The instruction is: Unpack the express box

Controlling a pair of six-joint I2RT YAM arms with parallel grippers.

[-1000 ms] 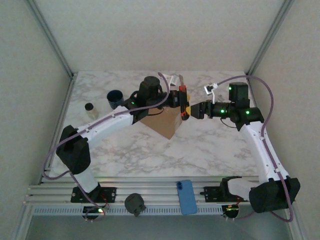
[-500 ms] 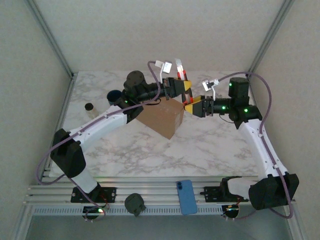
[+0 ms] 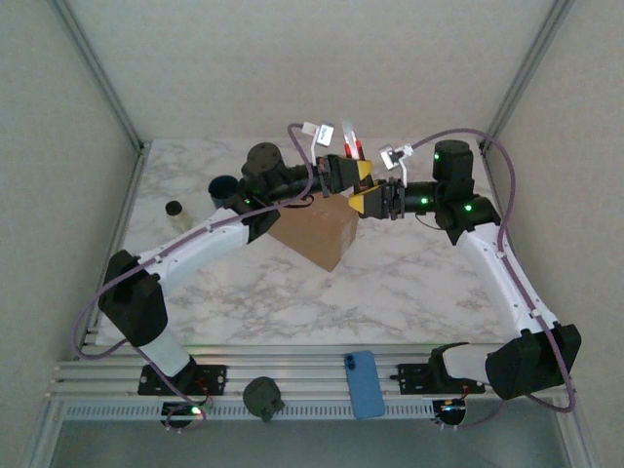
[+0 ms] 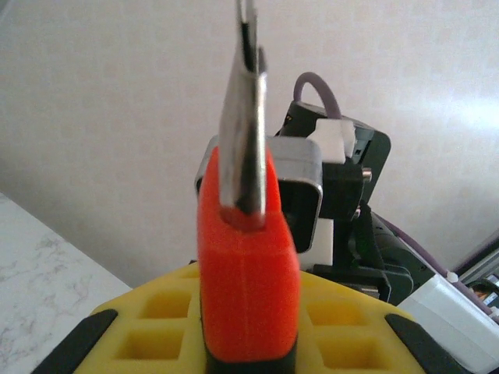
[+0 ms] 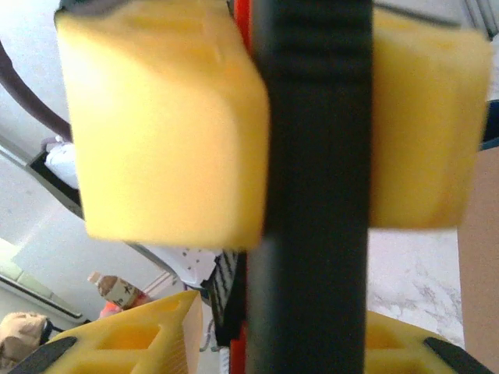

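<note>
One plain brown cardboard express box (image 3: 317, 239) sits mid-table on the white marble tabletop (image 3: 409, 283), under the left arm's wrist. It is turned diagonal to the table edges with one corner pointing at the near edge. The arm hides part of it, so its long axis cannot be told.

One orange-handled cutter with a metal blade (image 4: 248, 257) is pinched in the left gripper (image 3: 346, 175) just above the box's far edge, blade up.

The right gripper (image 3: 369, 202) is right beside the left one. Its yellow fingers are spread to either side of the cutter's black end, with a gap on one side.

Also one dark blue mug (image 3: 223, 187), one small dark-capped jar (image 3: 175, 212) and one blue phone (image 3: 364, 383) on the near rail.
</note>
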